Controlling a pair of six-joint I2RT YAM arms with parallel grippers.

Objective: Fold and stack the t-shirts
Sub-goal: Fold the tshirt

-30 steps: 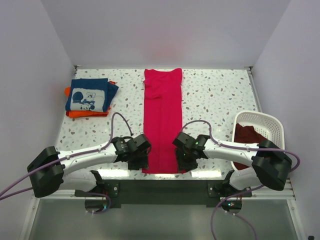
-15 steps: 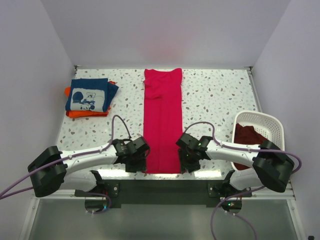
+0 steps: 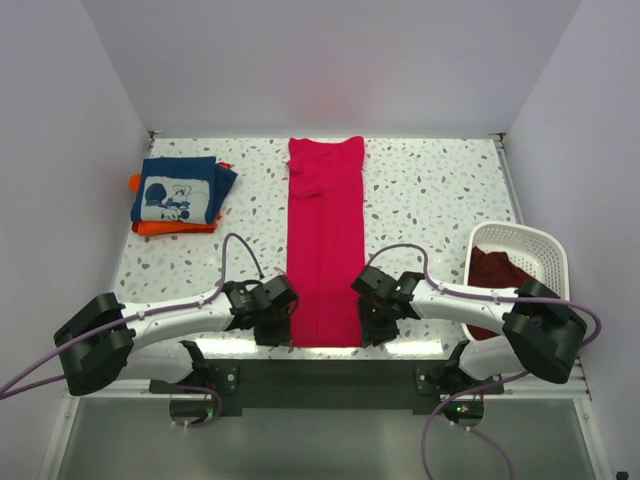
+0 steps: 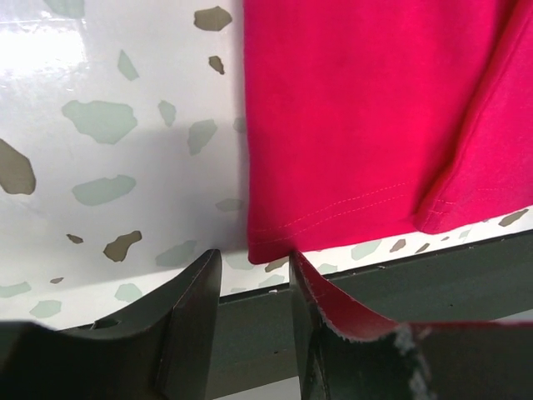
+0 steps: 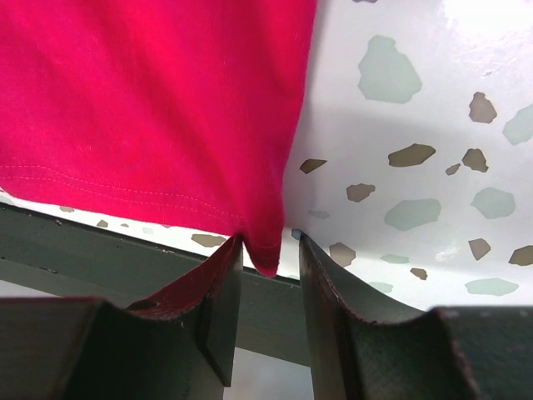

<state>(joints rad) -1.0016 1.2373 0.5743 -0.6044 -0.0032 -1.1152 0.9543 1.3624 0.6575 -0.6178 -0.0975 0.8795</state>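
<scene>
I'm looking at the white speckled stone-look table [image 3: 440, 190], with the long crimson-pink cloth t-shirt [image 3: 325, 240] folded into a narrow strip down its middle, far edge to near edge. The white plastic laundry basket [image 3: 535, 240] sits near right with a dark maroon t-shirt [image 3: 495, 270] inside. Far left, the folded navy t-shirt with white print [image 3: 178, 190] lies on the orange t-shirt [image 3: 160, 228]. The left gripper [image 4: 254, 262] straddles the strip's near-left hem corner and the right gripper [image 5: 268, 250] the near-right one. Both jaws are apart, not pinching yet.
</scene>
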